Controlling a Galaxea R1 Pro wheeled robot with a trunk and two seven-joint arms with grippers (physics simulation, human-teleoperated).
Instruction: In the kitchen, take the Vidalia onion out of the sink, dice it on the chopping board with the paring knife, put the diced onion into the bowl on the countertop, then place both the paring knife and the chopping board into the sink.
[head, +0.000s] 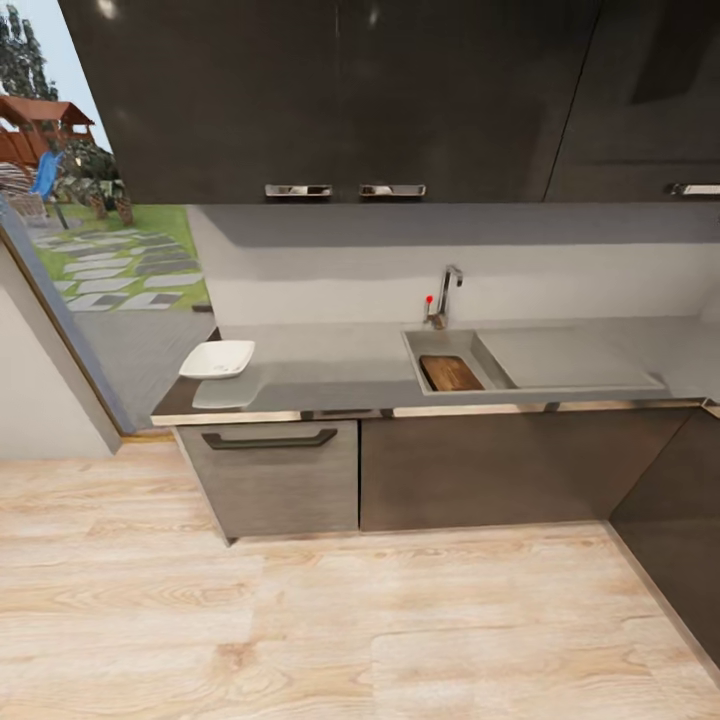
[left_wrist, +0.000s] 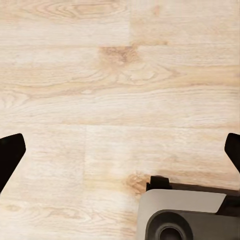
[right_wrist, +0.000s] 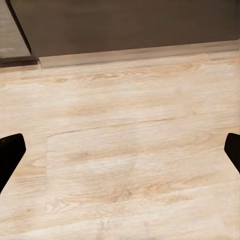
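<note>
You stand back from the surface (head: 330, 365), both pincers apart over the floor (head: 300, 620) holding nothing, because the board (head: 450, 373) already lies in the sink (head: 440, 345) and the bowl (head: 217, 358) sits at the left end.

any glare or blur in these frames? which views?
Head view: glare spots on the glossy upper cabinets, shiny countertop edge; bowl casts a pale reflection; slight wide-angle bowing. Wrist views: even, flat light on the wood floor, soft grain, no glare.

Home kitchen: sink (head: 452, 349), countertop (head: 330, 365), cabinets (head: 330, 100).
</note>
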